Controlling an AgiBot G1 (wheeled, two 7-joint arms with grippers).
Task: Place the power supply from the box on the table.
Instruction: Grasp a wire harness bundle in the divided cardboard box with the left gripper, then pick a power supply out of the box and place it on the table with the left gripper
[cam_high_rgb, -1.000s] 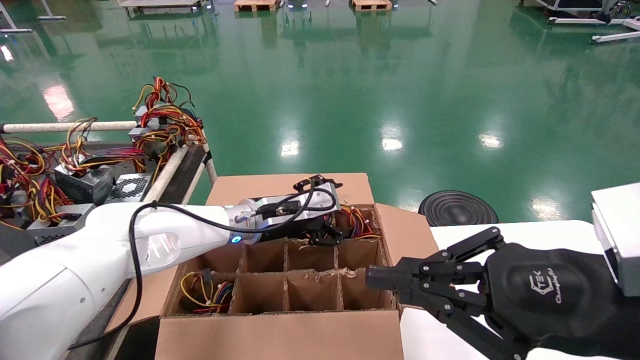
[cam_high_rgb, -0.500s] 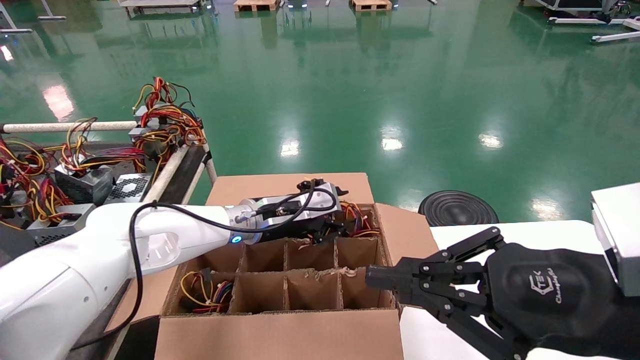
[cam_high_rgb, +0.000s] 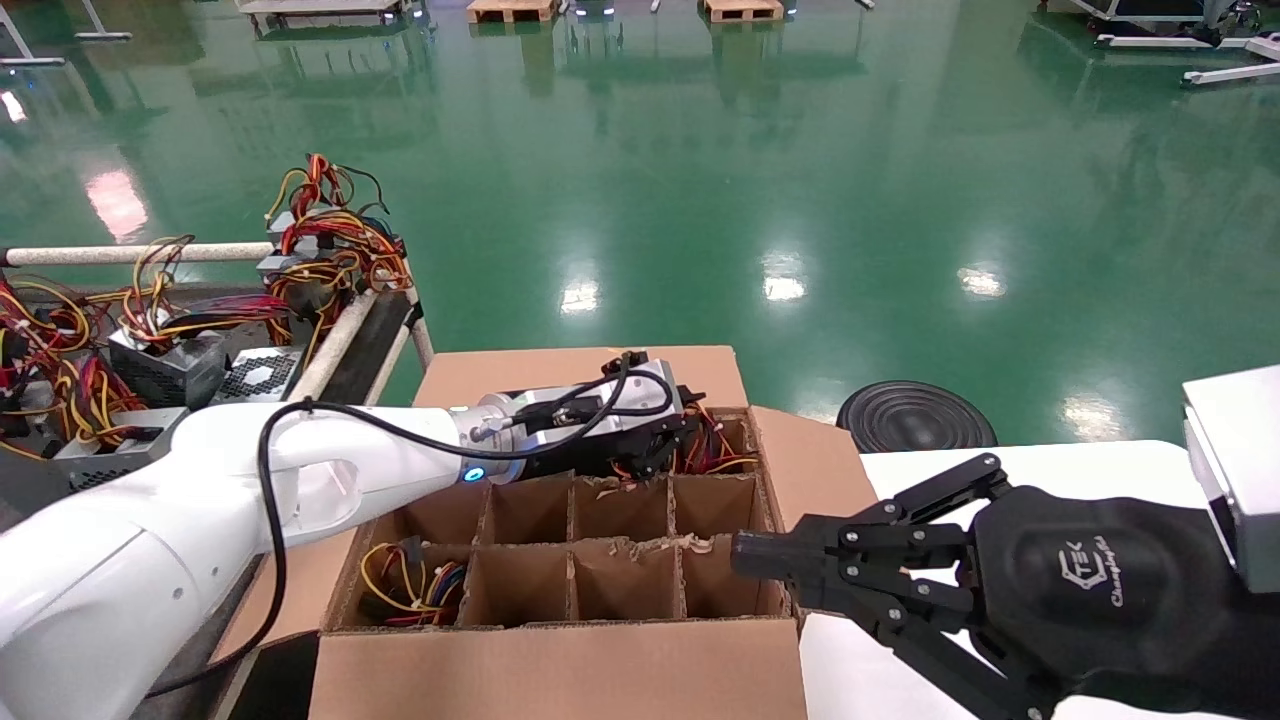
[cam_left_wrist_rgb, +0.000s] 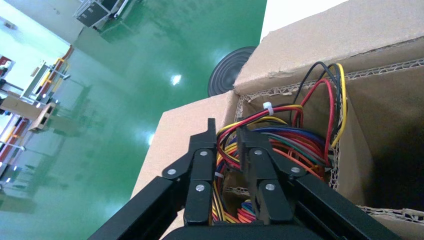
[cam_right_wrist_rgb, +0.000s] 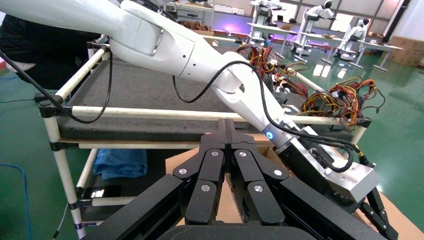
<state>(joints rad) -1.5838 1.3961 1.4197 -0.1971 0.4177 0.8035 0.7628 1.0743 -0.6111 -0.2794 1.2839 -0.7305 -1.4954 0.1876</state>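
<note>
Inside box (cam_high_rgb: 560, 660) far-right cell, left gripper (cam_left_wrist_rgb: 227, 150) closing on power supply (cam_left_wrist_rgb: 280, 145) wires; right gripper (cam_right_wrist_rgb: 230, 131) closed, empty.

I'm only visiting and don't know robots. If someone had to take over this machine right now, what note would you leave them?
Left gripper: down in the far right corner cell of the large brown cardboard box, fingers nearly closed around the red, yellow and black wire bundle of a power supply; its metal case is hidden.
Right gripper: shut, holding nothing, parked at the box's near right edge.
Done: several grey metal power supplies lie on the dark table with white tube rails.
Left: lift this one out and set it on the table. Another wire bundle sits in the near left cell.
</note>
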